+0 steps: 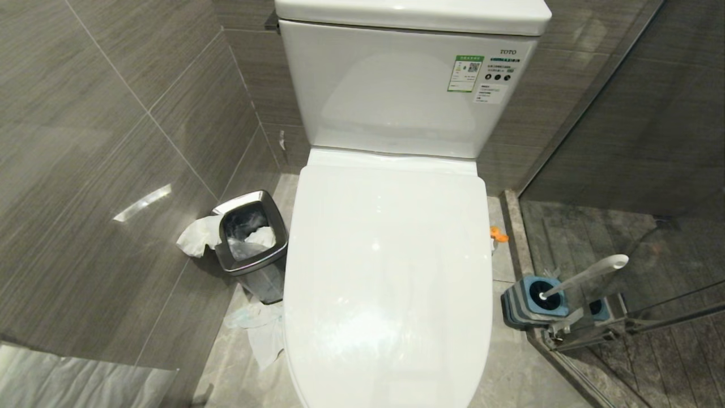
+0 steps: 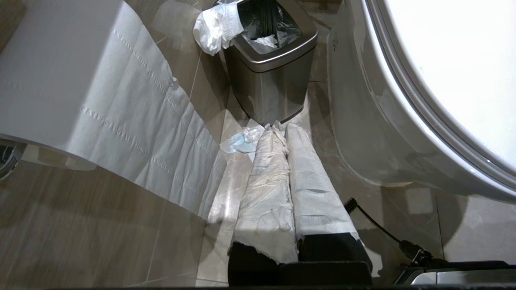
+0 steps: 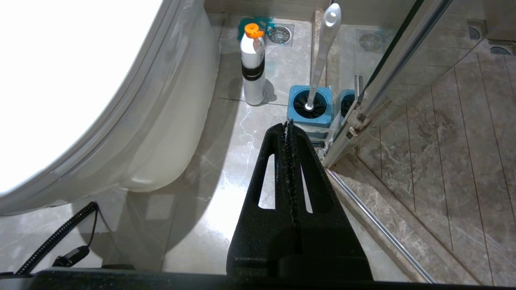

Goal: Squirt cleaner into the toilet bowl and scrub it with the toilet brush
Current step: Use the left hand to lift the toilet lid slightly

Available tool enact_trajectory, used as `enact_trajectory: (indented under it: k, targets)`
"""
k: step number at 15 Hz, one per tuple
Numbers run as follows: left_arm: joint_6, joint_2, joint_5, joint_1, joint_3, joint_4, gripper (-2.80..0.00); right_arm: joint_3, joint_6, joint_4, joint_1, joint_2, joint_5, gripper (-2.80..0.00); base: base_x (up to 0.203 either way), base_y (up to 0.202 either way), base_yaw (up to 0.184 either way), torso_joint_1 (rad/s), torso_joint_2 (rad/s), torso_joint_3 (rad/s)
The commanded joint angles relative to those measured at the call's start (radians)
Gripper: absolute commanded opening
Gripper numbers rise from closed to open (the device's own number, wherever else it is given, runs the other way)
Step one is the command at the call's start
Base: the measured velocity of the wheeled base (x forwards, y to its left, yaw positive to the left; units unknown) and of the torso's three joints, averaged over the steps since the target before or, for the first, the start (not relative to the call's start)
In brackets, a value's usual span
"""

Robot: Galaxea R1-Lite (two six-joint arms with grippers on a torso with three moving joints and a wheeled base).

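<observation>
two things block the start: lid (image 1: 391, 272) is down over the toilet bowl (image 2: 363, 133), and neither arm has left its parked spot low beside the pan, so nothing is in hand. step in hand, i'd judge, is getting the lid up first, w/ a lift at the front edge and a slow tilt back to the tank (image 1: 408, 90) so it doesn't slam. then the cleaner bottle (image 3: 253, 68), white w/ orange cap, standing on the floor just right of the pan; take it round the body, not the cap. toilet brush (image 3: 322, 56) stands in its blue-topped holder (image 3: 309, 105) near the glass shower door (image 3: 403, 60), handle leaning toward the glass; pull along the handle's lean so the holder doesn't tip. left gripper (image 2: 282, 129), wrapped in white cloth, is clenched and empty, near the steel bin (image 2: 270, 76); right gripper (image 3: 288, 129) clenched and empty too, aimed at the holder. hidden: bowl inside entirely covered, so water and dirt unknown; bristle head sunk in holder; in head view only the bottle's orange cap peeks past the seat; both arms out of head view; toilet paper (image 2: 80, 92) cut off at the edge.
</observation>
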Motion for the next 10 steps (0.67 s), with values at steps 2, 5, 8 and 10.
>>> enact_trajectory:
  k: [2, 5, 8, 10]
  targets:
    - [0.007, 0.001, -0.001, 0.000, 0.000, -0.001, -2.80, 0.000, 0.000, 0.000, 0.000, 0.000, 0.001, -2.80, 0.000, 0.000, 0.000, 0.000, 0.00, 0.000]
    - [0.017, 0.001, -0.004, 0.000, -0.009, 0.006, -2.80, 0.000, 0.000, 0.000, 0.000, -0.001, 0.000, -2.80, 0.000, 0.000, 0.000, 0.000, 0.00, 0.000]
    - [0.027, 0.001, -0.021, 0.000, -0.023, 0.011, -2.80, 0.000, 0.000, 0.000, -0.001, -0.001, 0.000, -2.80, 0.000, 0.000, 0.000, 0.000, 0.00, 0.000]
    - [0.027, 0.001, -0.033, 0.000, -0.052, 0.034, -2.80, 0.000, 0.000, 0.000, 0.001, -0.001, 0.000, -2.80, 0.000, 0.000, 0.000, 0.000, 0.00, 0.000]
